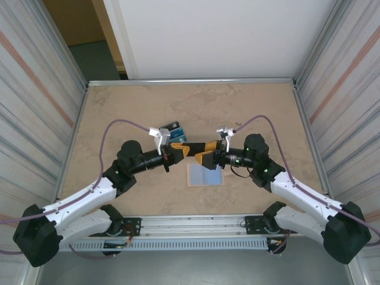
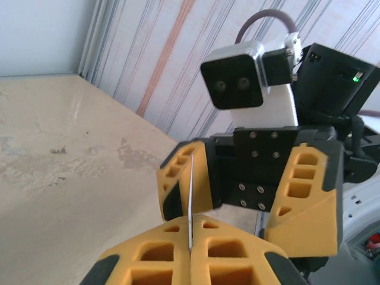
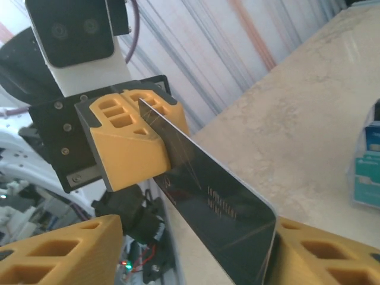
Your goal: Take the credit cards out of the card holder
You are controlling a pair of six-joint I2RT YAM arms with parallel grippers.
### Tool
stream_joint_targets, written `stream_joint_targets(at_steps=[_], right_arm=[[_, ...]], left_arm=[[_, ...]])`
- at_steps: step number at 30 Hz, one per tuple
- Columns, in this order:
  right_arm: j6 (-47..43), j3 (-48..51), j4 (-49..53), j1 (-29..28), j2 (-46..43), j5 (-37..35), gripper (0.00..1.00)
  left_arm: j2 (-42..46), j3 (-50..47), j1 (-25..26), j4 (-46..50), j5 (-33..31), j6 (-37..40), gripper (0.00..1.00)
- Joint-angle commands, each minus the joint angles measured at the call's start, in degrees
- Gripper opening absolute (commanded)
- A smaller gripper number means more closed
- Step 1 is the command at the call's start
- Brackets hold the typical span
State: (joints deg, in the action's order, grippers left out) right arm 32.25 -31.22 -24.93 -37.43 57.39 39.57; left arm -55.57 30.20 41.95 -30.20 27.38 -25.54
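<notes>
Grip on a dark card [image 3: 219, 208] belongs to the left gripper [image 2: 190, 230], whose yellow fingers are closed flat on its two faces, holding it in the air between the two arms. The right gripper [image 3: 199, 228] faces it with jaws wide, one finger on either side of the card's free end. The card lies against or just beside one finger, with a broad gap to the other. The card holder [image 1: 205, 176] lies open on the table [image 1: 119, 107], light-blue inner faces up, just on the near side of the two grippers and touched by neither. A pile of cards [image 1: 173, 129], black, blue and teal, sits just beyond the left gripper. The card should handle as light, thin, stiff and smooth, so it may slip or swivel if pinched at a corner; it is best taken flat across both faces, well in from the edge. The holder looks light and soft, likely to slide or fold when pulled, so one side wants pinning down. Whether cards remain in it I cannot tell.
</notes>
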Motion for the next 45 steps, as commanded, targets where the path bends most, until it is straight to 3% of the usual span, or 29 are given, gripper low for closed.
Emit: stream_joint_targets(at_steps=[1, 7, 11, 18, 24, 29, 33, 42, 45], right_arm=[[-0.16, -2.48, -3.37, -0.75, 1.43, 2.6, 0.47], [-2.49, -3.62, -0.67, -1.12, 1.26, 2.04, 0.0], [-5.61, -4.98, 4.55, -1.49, 0.21, 0.54, 0.0], [-10.72, -6.99, 13.69, -1.48, -0.32, -0.44, 0.0], [-14.76, -9.41, 20.61, -1.57, -0.31, 0.0, 0.0], [-17.01, -11.6, 24.56, -1.75, 0.64, 1.66, 0.0], [-18.84, -13.22, 26.98, -2.59, 1.87, 2.7, 0.0], [-20.69, -14.89, 28.89, -3.69, 4.06, 3.93, 0.0], [-20.82, -15.16, 29.06, -3.88, 4.36, 4.02, 0.0]], left_arm=[[-0.04, -0.05, -0.4, -4.81, 1.63, -2.32, 0.0], [0.2, -0.39, -0.47, -3.63, 0.46, -2.48, 0.0], [0.5, 0.03, -0.53, -0.65, -0.07, -2.13, 0.0], [3.56, 3.48, -2.26, 10.83, 0.27, 3.56, 0.4], [4.96, 12.11, -5.39, 30.26, 2.76, 14.52, 0.65], [1.77, 22.39, -6.09, 48.68, 2.85, 27.11, 0.68], [-2.85, 29.71, -6.18, 58.24, 7.04, 35.13, 0.68], [-14.81, 41.25, -6.34, 69.07, 16.92, 46.82, 0.61], [-18.95, 44.42, -6.49, 72.45, 19.34, 49.47, 0.54]])
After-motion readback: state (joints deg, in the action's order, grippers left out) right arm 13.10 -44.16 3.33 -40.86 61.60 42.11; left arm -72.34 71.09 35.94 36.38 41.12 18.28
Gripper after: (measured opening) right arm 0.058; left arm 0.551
